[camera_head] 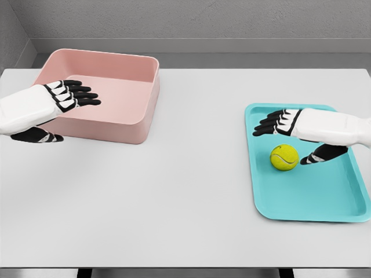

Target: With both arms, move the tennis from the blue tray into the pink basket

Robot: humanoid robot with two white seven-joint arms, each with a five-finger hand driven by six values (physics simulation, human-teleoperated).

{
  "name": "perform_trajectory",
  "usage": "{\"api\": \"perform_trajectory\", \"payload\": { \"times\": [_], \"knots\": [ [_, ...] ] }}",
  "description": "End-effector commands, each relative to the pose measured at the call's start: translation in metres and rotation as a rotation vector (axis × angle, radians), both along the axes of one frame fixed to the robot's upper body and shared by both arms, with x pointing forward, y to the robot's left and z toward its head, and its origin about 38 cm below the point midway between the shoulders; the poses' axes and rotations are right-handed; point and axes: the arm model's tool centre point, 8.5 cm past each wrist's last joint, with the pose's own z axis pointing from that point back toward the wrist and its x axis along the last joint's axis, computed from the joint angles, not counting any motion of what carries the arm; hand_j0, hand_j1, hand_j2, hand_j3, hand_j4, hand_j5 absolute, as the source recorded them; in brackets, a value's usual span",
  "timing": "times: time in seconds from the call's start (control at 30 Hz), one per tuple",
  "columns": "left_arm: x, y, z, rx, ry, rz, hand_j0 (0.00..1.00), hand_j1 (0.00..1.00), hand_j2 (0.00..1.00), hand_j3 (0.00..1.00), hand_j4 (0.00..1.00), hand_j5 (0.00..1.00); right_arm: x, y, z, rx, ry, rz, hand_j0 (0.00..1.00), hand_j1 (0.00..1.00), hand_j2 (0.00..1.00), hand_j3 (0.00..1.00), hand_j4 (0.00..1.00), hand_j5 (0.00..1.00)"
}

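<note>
From my head camera I look down on a pale grey worktop [174,185] with a grey wall behind it.

At the right lies the blue tray [324,205], flat on the worktop, its long side running away from me. The tennis ball [284,157] sits inside it, in the left half of the tray, toward the far end and not touching the rim.

My right robot hand [295,136] comes in from the right edge and hangs over the far part of the tray, palm turned down and fingers pointing left. Its fingers [269,124] are stretched out and relaxed, holding nothing. The thumb [322,154] reaches down beside the ball on its right; I cannot tell whether it touches the ball.

At the far left stands the pink basket [119,124], a shallow square tub, well apart from the tray.

My left robot hand [61,107] enters from the left edge and hovers over the basket's left wall, fingers [81,95] extended toward the right, spread loosely and holding nothing. Its thumb [40,137] shows lower, in front of the basket's near wall.
</note>
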Motion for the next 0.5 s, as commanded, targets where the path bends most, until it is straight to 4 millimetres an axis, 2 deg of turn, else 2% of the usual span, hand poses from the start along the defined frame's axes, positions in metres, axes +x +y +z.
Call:
{"api": "perform_trajectory", "payload": {
  "times": [0.0, 0.07, 0.13, 0.27, 0.47],
  "knots": [
    [0.000, 0.001, 0.001, -0.002, 0.002, 0.002, 1.00, 1.00, 1.00, 1.00, 1.00, 1.00, 0.000, 0.000, 0.000, 0.004, 0.008, -0.003, 1.00, 1.00, 1.00, 1.00, 1.00, 1.00],
    [0.000, 0.001, 0.001, -0.002, 0.002, 0.002, 1.00, 1.00, 1.00, 1.00, 1.00, 1.00, 0.000, 0.001, 0.000, 0.005, 0.007, 0.000, 1.00, 1.00, 1.00, 1.00, 1.00, 1.00],
    [-0.002, 0.005, 0.000, 0.013, 0.010, 0.007, 1.00, 1.00, 1.00, 1.00, 1.00, 1.00, 0.005, -0.008, -0.010, -0.050, -0.001, -0.024, 1.00, 1.00, 1.00, 1.00, 1.00, 1.00],
    [-0.004, 0.007, -0.003, 0.024, 0.023, 0.011, 1.00, 1.00, 1.00, 1.00, 1.00, 1.00, 0.032, -0.020, -0.041, -0.043, 0.024, -0.114, 1.00, 1.00, 1.00, 1.00, 1.00, 1.00],
    [-0.007, 0.006, 0.001, 0.034, 0.020, 0.003, 1.00, 1.00, 1.00, 1.00, 1.00, 1.00, 0.036, -0.033, -0.057, -0.096, 0.042, -0.155, 1.00, 1.00, 1.00, 1.00, 1.00, 1.00]
  ]
}}
